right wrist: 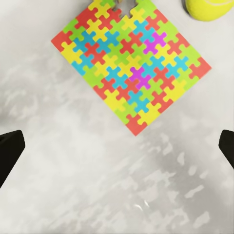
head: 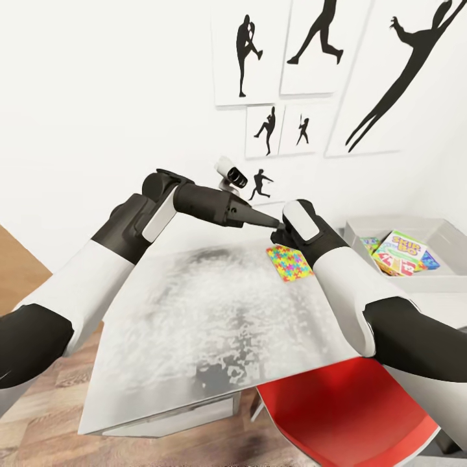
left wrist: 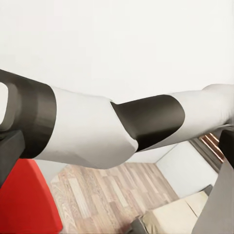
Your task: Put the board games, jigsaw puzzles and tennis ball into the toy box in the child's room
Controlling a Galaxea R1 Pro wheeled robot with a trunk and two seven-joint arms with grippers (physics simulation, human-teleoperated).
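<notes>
Nearest the head camera, a red chair [head: 350,408] sits partly under the desk [head: 207,337], whose mottled grey top carries one jigsaw puzzle [head: 290,263] beside my right forearm. Beyond it, at the desk's far right, the toy box [head: 447,233] holds the SKIP-BO board game [head: 402,251], lying tilted over other colourful flat pieces I cannot identify. Farthest stand the white wall and its black sports silhouettes [head: 395,78].

My right wrist view adds what the head view hides: the tennis ball [right wrist: 209,7] resting on the desk just past the puzzle's corner, and my right fingers [right wrist: 9,153] spread wide, empty, above bare desk short of the puzzle.

My left wrist view shows my right arm [left wrist: 122,126], wood floor [left wrist: 112,195] and part of the bed [left wrist: 175,217]; whether my left fingers are apart or together I cannot tell.
</notes>
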